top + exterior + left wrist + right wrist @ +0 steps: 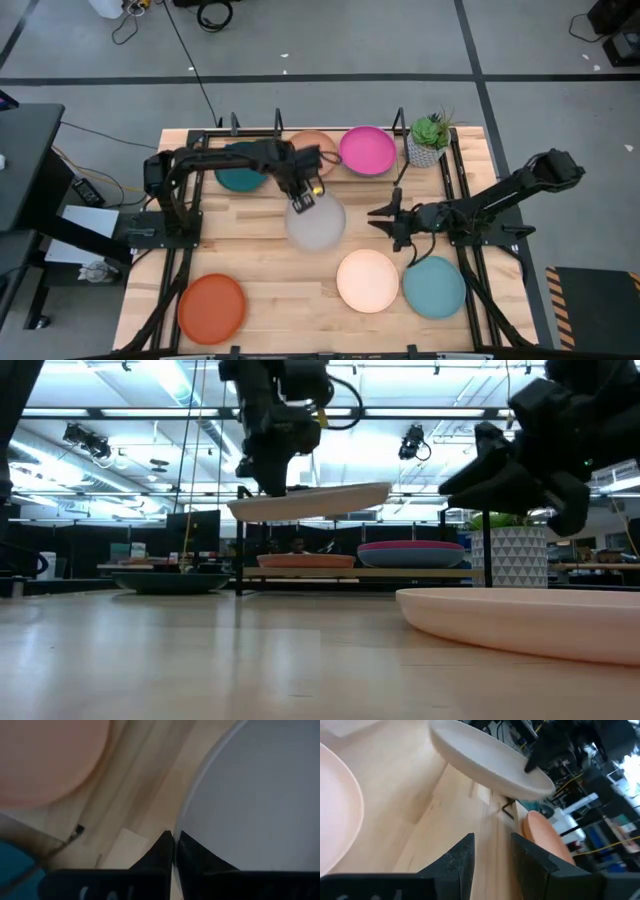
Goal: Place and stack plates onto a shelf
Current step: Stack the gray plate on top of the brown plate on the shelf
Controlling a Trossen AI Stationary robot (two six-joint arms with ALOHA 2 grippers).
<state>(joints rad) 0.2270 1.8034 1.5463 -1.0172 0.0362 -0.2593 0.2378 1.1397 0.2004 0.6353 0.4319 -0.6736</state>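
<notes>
the shelf [330,135], a low black metal-rod rack on a pale wood base, stands along the far edge of the light wooden slatted table [260,270]; in the high view a round matte dark teal plate [240,180] lies on the table to its left, a peach-tan plate [312,143] on the shelf's left part and a magenta plate [367,150] at the right, and in the low view a bright blue plate [410,556] shows directly beneath the magenta one. the left arm [215,160], dark and jointed, reaches across from the table's left side, and the right arm [510,190] comes in from the right. a round grey plate [316,222] hangs clear of the tabletop, just in front of the shelf, held nearly level by its far rim. a round orange plate [211,307] lies at the near left corner, well apart from the rest. a round cream plate [367,281] and a light teal plate [434,287] lie just beside each other at the near right. a small green plant in a white patterned pot [428,142] stands at the shelf's right end. the left gripper [301,203] pinches the grey plate's rim, fingers [195,860] nearly pressed together around it. the right gripper [378,219] hovers above the table between the grey plate and the light teal plate, its fingers [457,857] spread and holding nothing.
</notes>
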